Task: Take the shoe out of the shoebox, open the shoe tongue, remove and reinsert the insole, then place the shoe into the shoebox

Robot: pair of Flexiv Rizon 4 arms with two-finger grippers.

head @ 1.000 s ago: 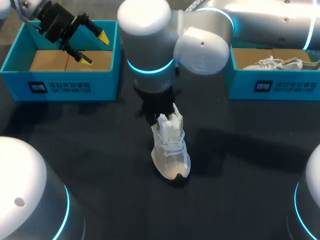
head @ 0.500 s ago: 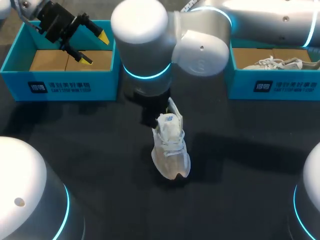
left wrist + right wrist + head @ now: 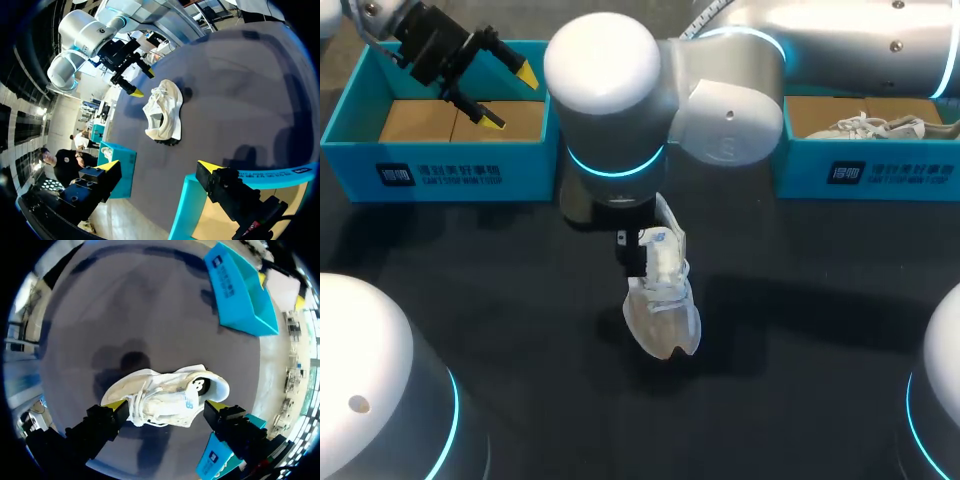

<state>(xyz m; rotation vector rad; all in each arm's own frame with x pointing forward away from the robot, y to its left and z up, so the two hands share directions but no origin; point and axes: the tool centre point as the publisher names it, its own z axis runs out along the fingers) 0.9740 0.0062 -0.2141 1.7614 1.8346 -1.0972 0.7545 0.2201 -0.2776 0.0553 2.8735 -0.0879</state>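
A white sneaker stands on its sole in the middle of the dark table, toe toward the near edge. My right gripper hangs just over its heel opening, mostly hidden under the arm's big joint. In the right wrist view the right gripper is open, its yellow tips wide apart with the sneaker lying between and ahead of them. The left wrist view shows the right gripper clear above the sneaker. My left gripper is open over the left blue shoebox.
The left shoebox holds cardboard inserts. A second blue shoebox at the back right holds another white shoe. My left gripper sits above the left box's rim.
My right gripper let go of the sneaker's collar, spread its fingers wide and shifted slightly toward the left. The sneaker stayed where it was. The left arm has not moved.
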